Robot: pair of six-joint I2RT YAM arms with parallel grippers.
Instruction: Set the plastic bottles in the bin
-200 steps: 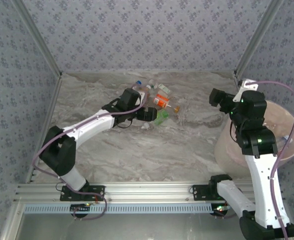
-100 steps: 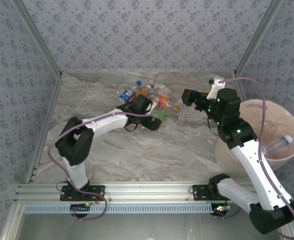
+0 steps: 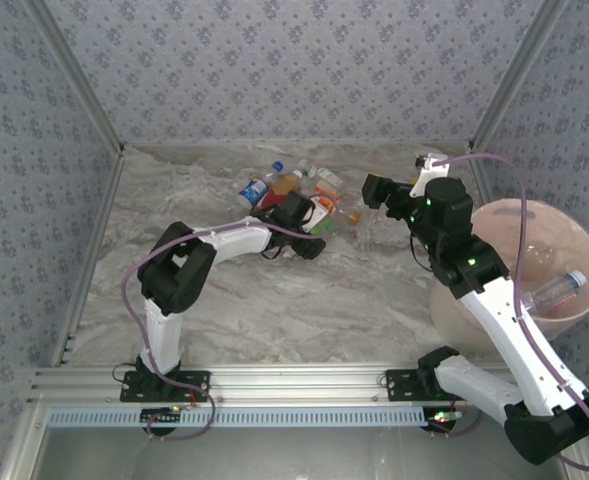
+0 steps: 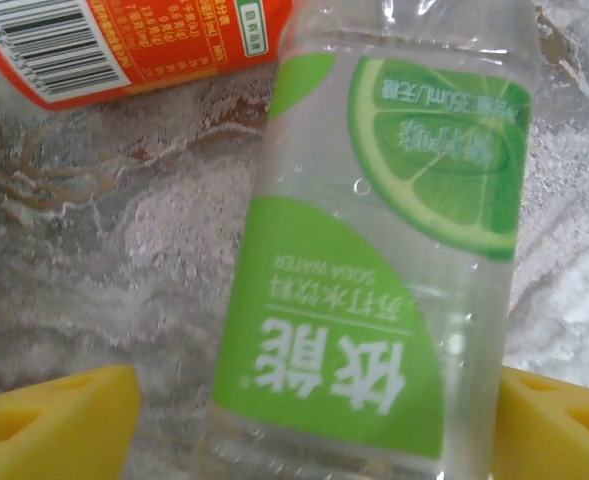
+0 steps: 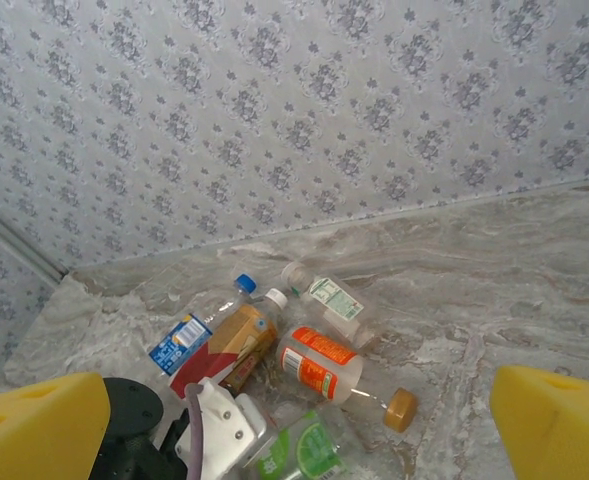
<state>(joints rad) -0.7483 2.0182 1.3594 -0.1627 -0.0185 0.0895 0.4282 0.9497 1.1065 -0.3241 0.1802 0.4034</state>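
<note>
So far, one bottle [image 3: 557,290] is seen in the bin [image 3: 504,235]; a pile [image 3: 279,185] is left well apart. A green one [image 4: 374,250] is straddled by the open left claw [image 4: 309,420]; the right claw [image 3: 376,190] is spread.

The left gripper [image 3: 309,238] moved down toward the desk until the green-labelled bottle [image 4: 374,280] lay between its jaws, while the right gripper [image 3: 376,190] swung from above the bin [image 3: 534,204] toward the plastic bottles [image 3: 292,185].
</note>
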